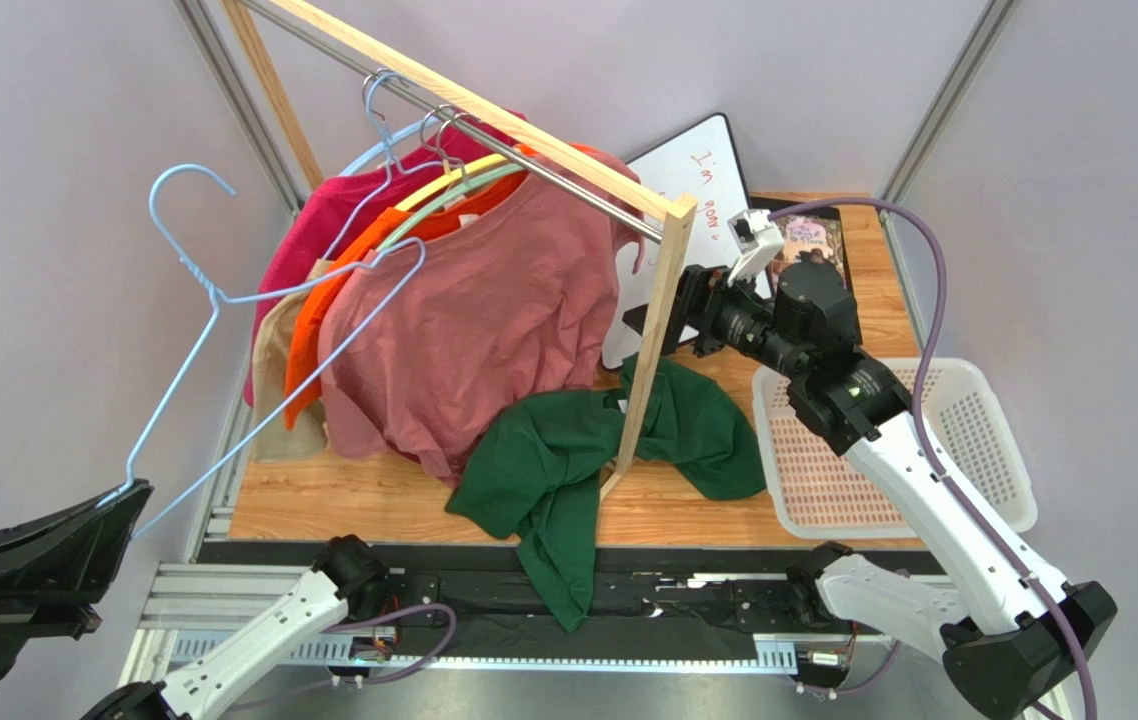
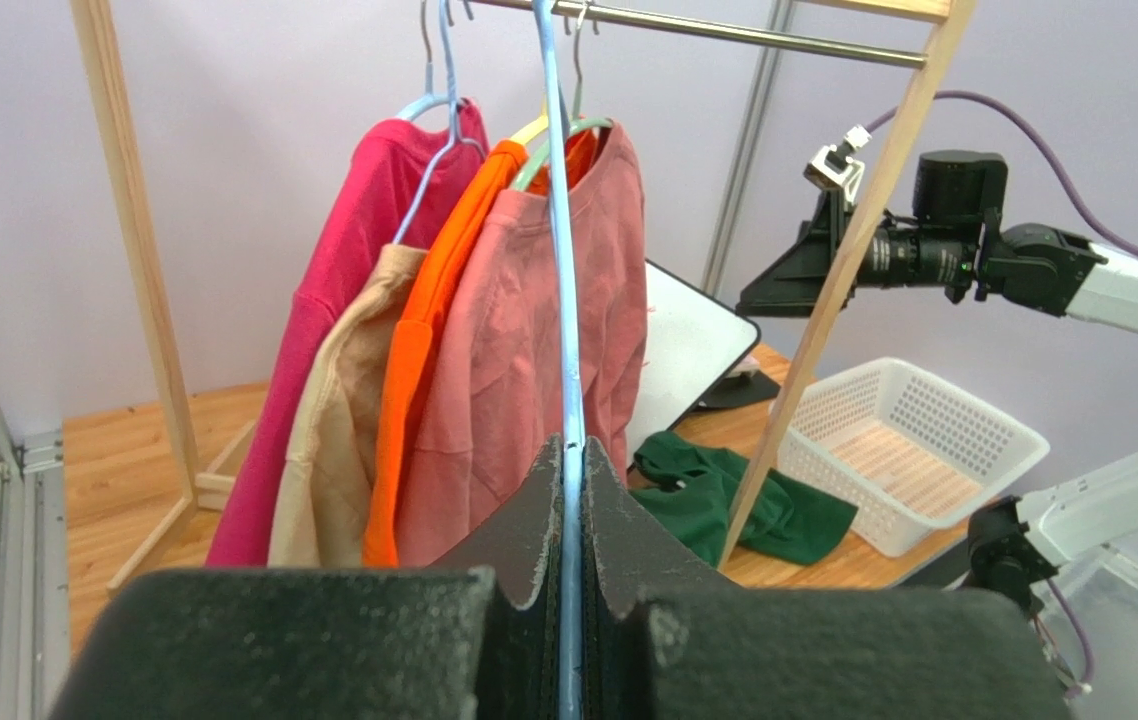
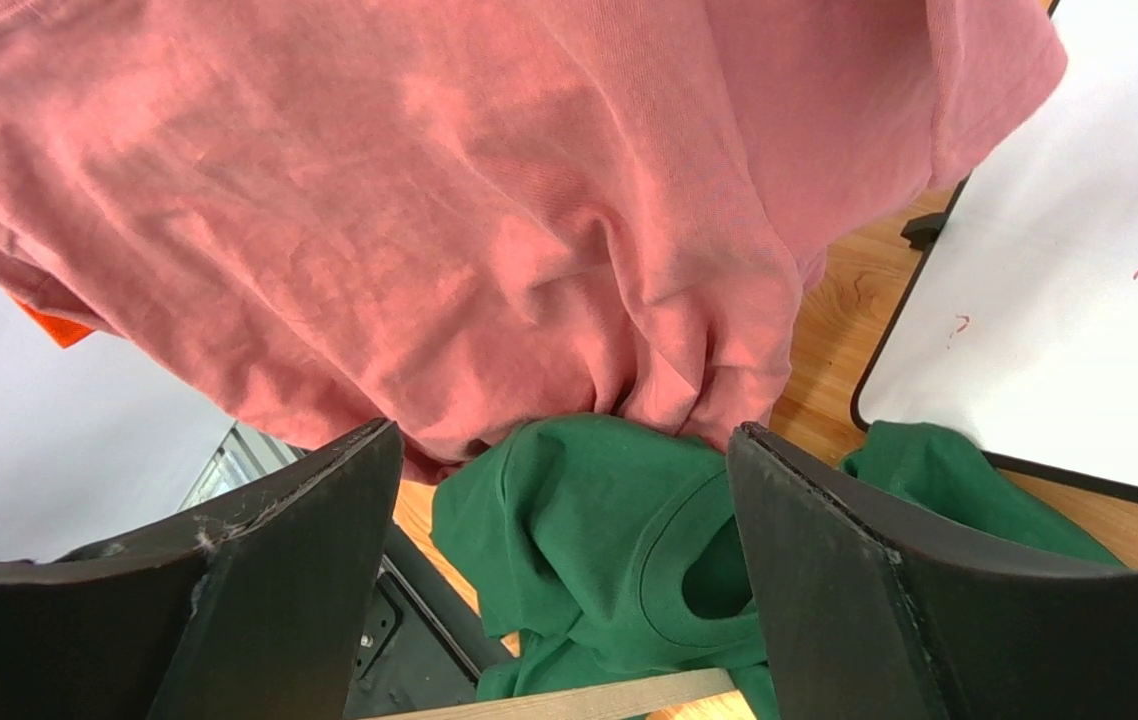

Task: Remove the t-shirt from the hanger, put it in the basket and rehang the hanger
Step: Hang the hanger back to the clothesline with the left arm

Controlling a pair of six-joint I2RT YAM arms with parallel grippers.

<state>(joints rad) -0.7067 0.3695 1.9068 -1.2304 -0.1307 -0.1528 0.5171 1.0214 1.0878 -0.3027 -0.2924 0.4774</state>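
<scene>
The green t-shirt (image 1: pixel 560 458) lies crumpled on the wooden table by the foot of the rack post, one end hanging over the front edge; it also shows as green t-shirt (image 2: pixel 710 503) and green t-shirt (image 3: pixel 605 525). A bare light-blue wire hanger (image 1: pixel 213 294) is held in the air left of the rack. My left gripper (image 1: pixel 117 503) is shut on its lower wire, and in the left wrist view the hanger (image 2: pixel 560 300) runs up from between the closed left gripper (image 2: pixel 572 450). My right gripper (image 1: pixel 688 308) hovers open beside the post, right gripper (image 3: pixel 568 450) holding nothing.
Pink (image 1: pixel 485 315), orange, beige and magenta shirts hang on the wooden rack's rail (image 1: pixel 455 98). The slanted rack post (image 1: pixel 658 330) stands between my right gripper and the clothes. A white basket (image 1: pixel 981 435) sits at the table's right; a whiteboard (image 1: pixel 695 173) leans behind.
</scene>
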